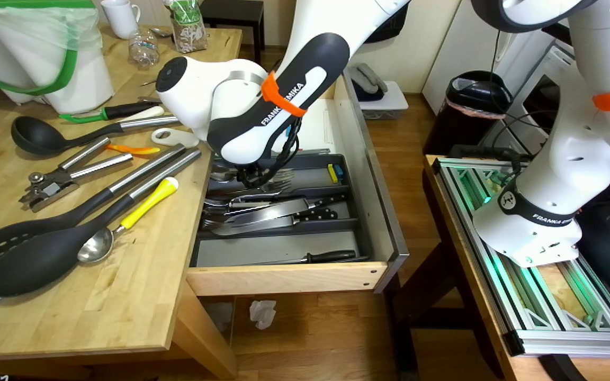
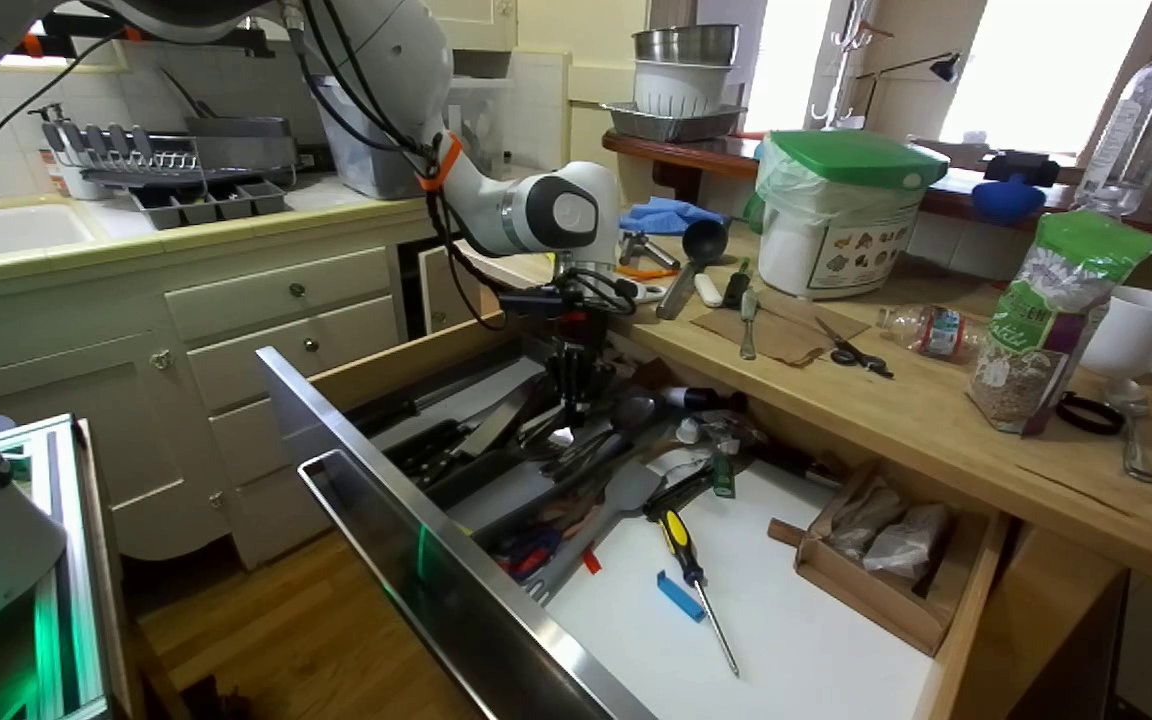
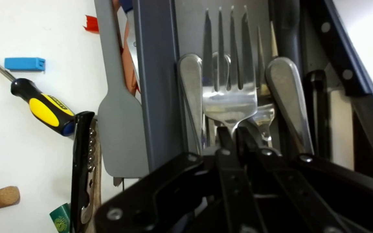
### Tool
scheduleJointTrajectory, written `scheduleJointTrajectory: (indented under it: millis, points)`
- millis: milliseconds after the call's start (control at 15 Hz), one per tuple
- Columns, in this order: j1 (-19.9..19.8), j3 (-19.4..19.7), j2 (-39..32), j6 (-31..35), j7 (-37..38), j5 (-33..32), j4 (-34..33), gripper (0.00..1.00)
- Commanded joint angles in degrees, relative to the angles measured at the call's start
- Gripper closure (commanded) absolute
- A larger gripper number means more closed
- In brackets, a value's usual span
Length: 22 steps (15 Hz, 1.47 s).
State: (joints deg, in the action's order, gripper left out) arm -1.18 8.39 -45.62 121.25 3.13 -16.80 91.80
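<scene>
In the wrist view, the claw [image 3: 235, 132] was pressed almost fully together, with the neck of a fork [image 3: 230, 100] pinched between its tips and the tines turned away from it. The fork was held over a crowded part of a dark grey tray [image 1: 278, 246]; whether the cutlery beneath was touched by it could not be told. Two black-handled knives [image 1: 268, 212] were laid in the same tray.

The tray was set in an open drawer [image 2: 816, 640]. On the drawer's white bottom, a screwdriver [image 3: 45, 111], a small blue plastic piece [image 3: 24, 63] and a cardboard box [image 2: 866, 607] were seen, and a grey spatula [image 3: 121, 136] was laid along the tray's edge.

The wooden table [image 1: 135, 312] was strewn with tools: in an exterior view, a black ladle [image 1: 40, 136], a slotted spoon [image 1: 16, 238], a large black spoon [image 1: 56, 254] and a yellow-handled scoop [image 1: 149, 203]. A white bin [image 2: 791, 255], a bag [image 2: 1046, 340] and a white mug [image 2: 1141, 335] were also placed there.

Across the room, a sink [image 2: 6, 230] and a dish rack [image 2: 186, 160] were seen above pale cabinets [image 2: 281, 285]. The room was lit by bright windows [image 2: 1056, 80]. The floor [image 1: 310, 328] was laid in brown wood, with a black trash can [image 1: 464, 111] stood on it.
</scene>
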Motion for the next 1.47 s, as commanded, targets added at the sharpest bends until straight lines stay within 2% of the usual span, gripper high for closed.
scheduleJointTrajectory:
  millis: [0, 800, 1133, 1400]
  points:
    - [-0.15, -1.24, -3.09, -0.63, -1.67, 0.57, -4.05, 0.98]
    - [-0.78, -1.89, -1.76, 2.97, -2.97, 0.75, -1.99, 0.98]
    - [-0.71, -1.81, -0.15, 9.67, -5.16, -0.74, 1.52, 0.98]
    - [-1.3, -2.0, 0.85, 14.18, -5.8, 0.41, 4.02, 0.98]
